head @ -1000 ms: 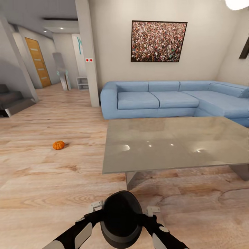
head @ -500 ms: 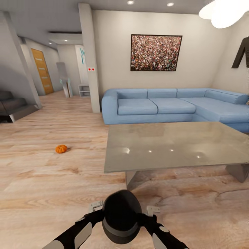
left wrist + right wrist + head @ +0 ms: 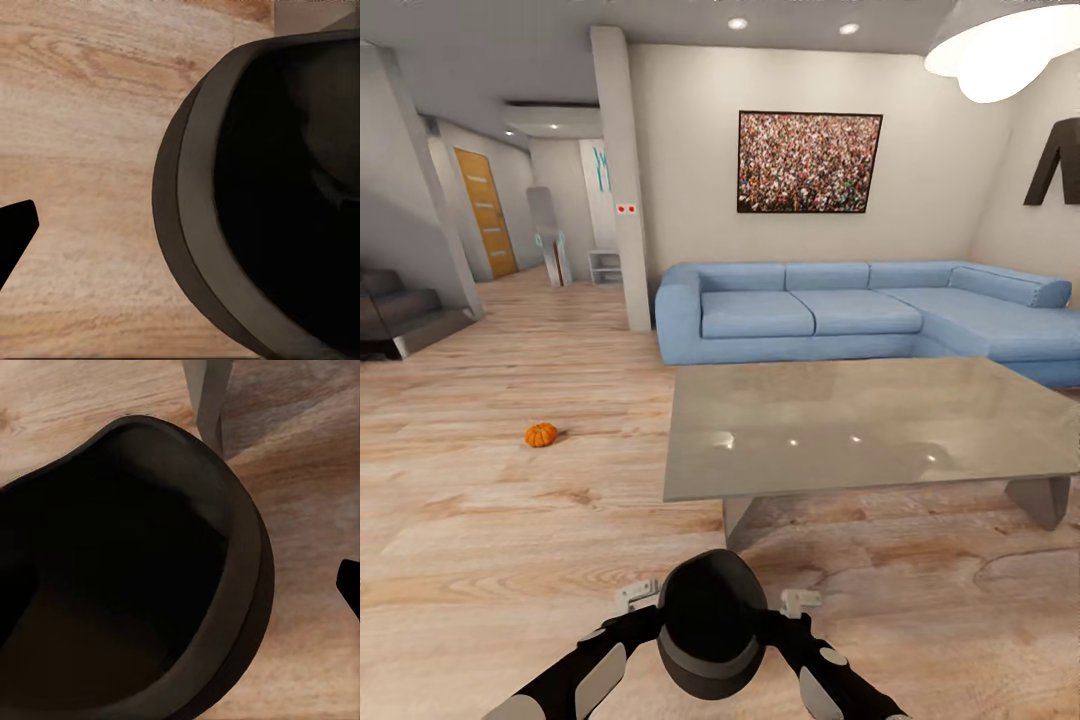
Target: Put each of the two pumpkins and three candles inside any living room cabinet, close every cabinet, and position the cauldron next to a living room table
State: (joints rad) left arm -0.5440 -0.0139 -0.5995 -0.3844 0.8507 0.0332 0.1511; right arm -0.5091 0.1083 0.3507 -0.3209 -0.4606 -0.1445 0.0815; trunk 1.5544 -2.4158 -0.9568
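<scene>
The black cauldron [image 3: 712, 625] is between my two arms at the bottom of the head view, just in front of the grey table [image 3: 860, 425]. My left gripper [image 3: 648, 608] and right gripper [image 3: 788, 610] are open at either side of it. The wrist views look closely at the cauldron rim [image 3: 187, 225] [image 3: 247, 570] over the wood floor, with one dark fingertip [image 3: 15, 232] [image 3: 351, 581] outside the rim in each. One orange pumpkin [image 3: 541, 434] lies on the floor to the left of the table. The candles and the cabinet are out of view.
A blue corner sofa [image 3: 840, 310] stands behind the table against the wall. A square pillar [image 3: 622, 180] rises left of the sofa. Steps [image 3: 400, 315] sit at the far left, and a hallway with an orange door [image 3: 485, 210] leads away. Open wood floor lies around the pumpkin.
The camera has tilted up, so more ceiling and the lamp show and the room sits lower in the picture. The cauldron is held by neither gripper.
</scene>
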